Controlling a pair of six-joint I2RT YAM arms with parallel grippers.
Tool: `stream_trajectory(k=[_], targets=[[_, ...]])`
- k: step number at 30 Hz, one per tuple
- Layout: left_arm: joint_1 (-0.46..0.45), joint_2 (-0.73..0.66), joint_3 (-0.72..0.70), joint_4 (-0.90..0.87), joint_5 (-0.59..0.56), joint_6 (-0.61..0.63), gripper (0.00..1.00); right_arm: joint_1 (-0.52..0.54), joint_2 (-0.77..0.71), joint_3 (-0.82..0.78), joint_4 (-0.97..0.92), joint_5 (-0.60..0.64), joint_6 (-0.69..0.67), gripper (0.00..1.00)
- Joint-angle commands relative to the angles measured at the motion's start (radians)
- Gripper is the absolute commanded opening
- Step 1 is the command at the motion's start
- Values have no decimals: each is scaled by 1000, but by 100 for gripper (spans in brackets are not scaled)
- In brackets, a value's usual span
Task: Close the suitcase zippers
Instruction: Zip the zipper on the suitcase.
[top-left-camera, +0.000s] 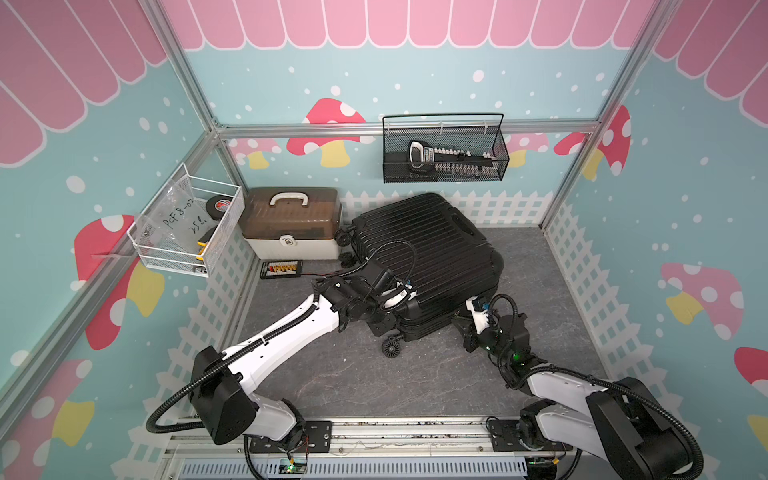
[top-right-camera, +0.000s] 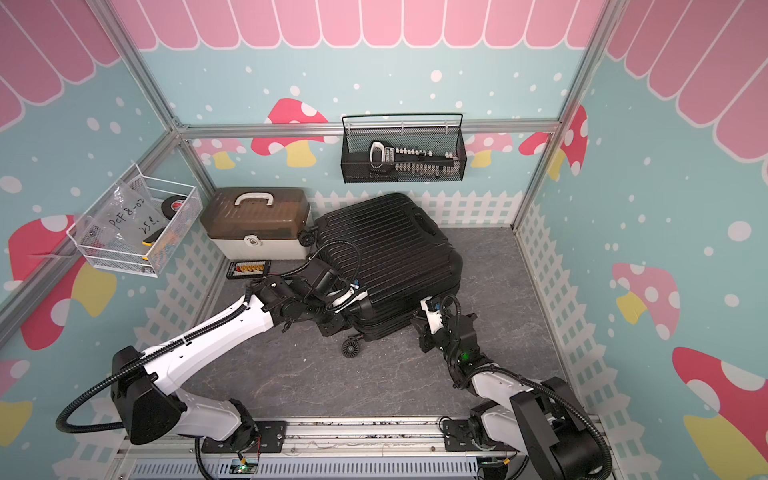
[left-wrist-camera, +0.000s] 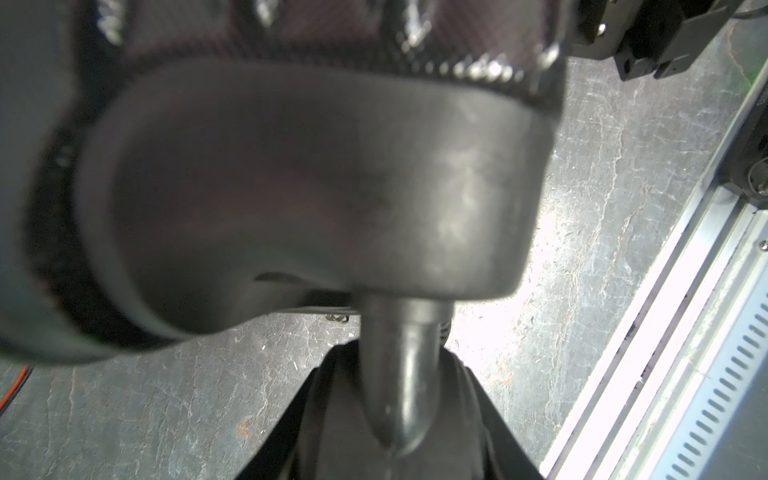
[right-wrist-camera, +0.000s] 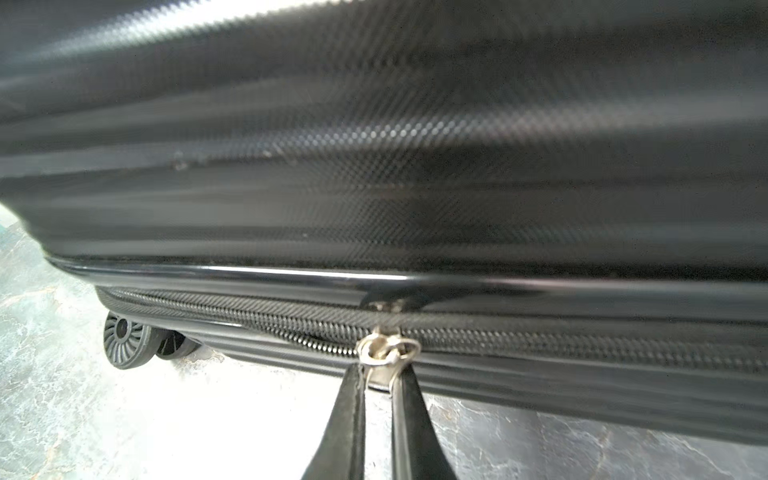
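The suitcase (top-left-camera: 428, 249) lies flat on the bench (top-left-camera: 415, 386), ribbed shell up and both halves together, just beside the brown-lidded box (top-left-camera: 291, 228). Its long axis runs away from that box and is askew to the box's front. The wheel end sits next to the box and the handle end is the far end. I cannot tell whether the nearest wheel touches the box.

The zipper (right-wrist-camera: 561, 347) follows the seam between the two halves. In the right wrist view the teeth are meshed on the side of the zipper pull (right-wrist-camera: 388, 352) away from the wheel (right-wrist-camera: 124, 345). On the wheel side the track gapes a little, so this stretch looks only partly closed.

The right jaws are nearly closed, pinching the pull's tab between their tips. They sit about halfway along a long side of the case, well apart from the box. The left jaws stand narrow around the wheel stem (left-wrist-camera: 401, 374), at the wheel corner farther from the box, and look clamped on it, bracing the case.

As I judge it, the grasp is made and the step in hand is the drag. The next move calls for drawing the pull along the seam toward the wheel end — that is, back toward the box. The pull should stay in line with the track so the slider does not jam, while the left jaws stop the case from sliding. The bend at the wheel corner will likely need the wrist to turn with the track.
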Motion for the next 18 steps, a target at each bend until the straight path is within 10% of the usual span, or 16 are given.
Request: stream_trajectory(k=[1, 7, 18], targets=[[-5, -72, 7, 67, 34, 0, 1, -3, -8, -4, 51, 1, -9, 20], [-7, -96, -9, 45, 63, 28, 1, -3, 27, 28, 51, -21, -18, 39], [-7, -117, -24, 44, 96, 49, 2, -4, 130, 96, 86, -110, -40, 28]])
